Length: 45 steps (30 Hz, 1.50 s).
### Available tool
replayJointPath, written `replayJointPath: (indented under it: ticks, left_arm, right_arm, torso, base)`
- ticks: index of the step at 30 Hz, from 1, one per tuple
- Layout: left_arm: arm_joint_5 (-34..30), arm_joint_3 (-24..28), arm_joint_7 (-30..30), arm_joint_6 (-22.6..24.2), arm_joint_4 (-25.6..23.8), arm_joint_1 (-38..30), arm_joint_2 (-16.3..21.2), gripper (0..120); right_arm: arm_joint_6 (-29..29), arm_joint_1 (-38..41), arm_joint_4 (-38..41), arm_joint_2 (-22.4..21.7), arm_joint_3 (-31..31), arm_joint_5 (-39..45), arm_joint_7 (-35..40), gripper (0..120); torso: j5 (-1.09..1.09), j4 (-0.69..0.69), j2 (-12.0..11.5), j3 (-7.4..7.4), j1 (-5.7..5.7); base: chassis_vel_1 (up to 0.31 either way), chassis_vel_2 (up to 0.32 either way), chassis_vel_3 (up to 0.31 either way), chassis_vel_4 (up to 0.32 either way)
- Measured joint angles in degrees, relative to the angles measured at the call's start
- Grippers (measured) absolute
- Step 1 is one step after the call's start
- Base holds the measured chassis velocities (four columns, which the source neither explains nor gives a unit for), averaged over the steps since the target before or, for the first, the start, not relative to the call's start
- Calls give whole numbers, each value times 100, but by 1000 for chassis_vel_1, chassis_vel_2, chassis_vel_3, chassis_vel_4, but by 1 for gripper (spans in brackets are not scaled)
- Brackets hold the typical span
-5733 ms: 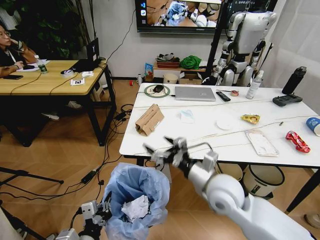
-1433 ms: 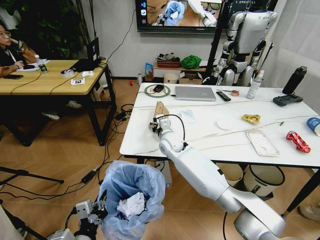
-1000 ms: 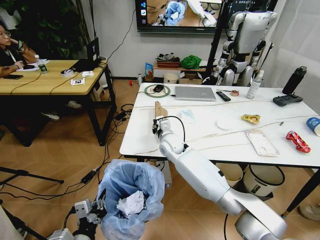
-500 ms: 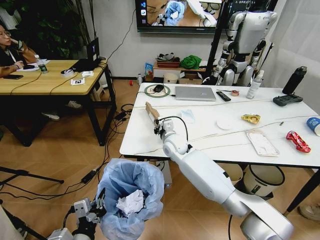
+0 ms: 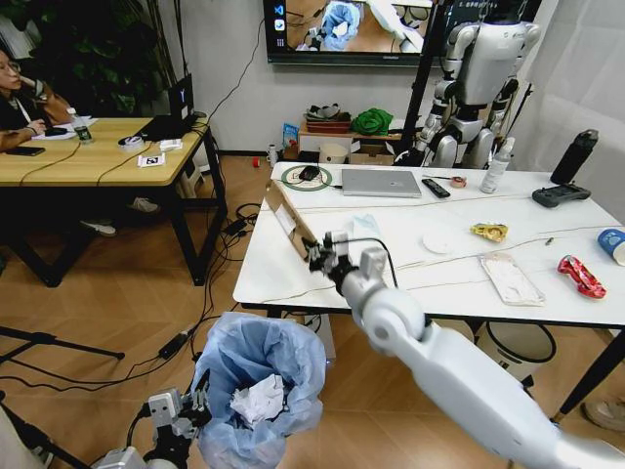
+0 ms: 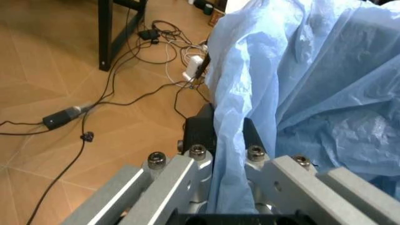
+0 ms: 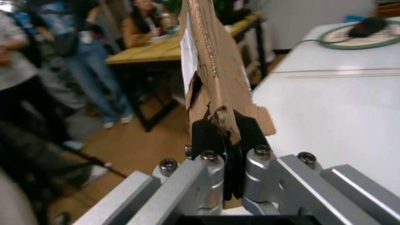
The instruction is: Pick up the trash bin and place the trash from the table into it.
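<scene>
Right hand clamps cardboard (lifted)

Between our black matt fingers we see rough torn brown cardboard; the counter looks smooth, glossy white.

Head camera high, overlooking table; wrist cameras close behind own jaws.

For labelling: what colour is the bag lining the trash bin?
Translucent light blue, crinkled; the trash bin bag shows best in the left wrist view.
</scene>
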Motion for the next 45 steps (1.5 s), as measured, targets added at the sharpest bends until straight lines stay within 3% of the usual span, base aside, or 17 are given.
replayJointPath:
  ticks: [3,9,22,45]
  left_arm:
    - [-9,-63,-1,1,-22,19,-18,0]
    - [-52,-219,-1,1,-82,30,-41,0]
    - [-129,-351,-21,26,-141,-31,-91,0]
    - [-134,-411,-29,36,-223,8,-178,0]
  right_arm:
    - [224,-280,615,-286,-384,28,-252,0]
    - [490,-572,1017,-571,-879,-131,-650,0]
    - [737,-1279,1162,-963,-937,-602,-1179,0]
    - [761,-1573,1137,-921,-919,-1111,-1252,0]
  torso:
    - [0,1,0,0,0]
    - [-1,0,0,0,-1]
    - [0,1,0,0,0]
    - [-1,1,0,1,0]
  base:
    - [0,0,0,0]
    - [0,0,0,0]
    - [0,0,0,0]
    - [0,0,0,0]
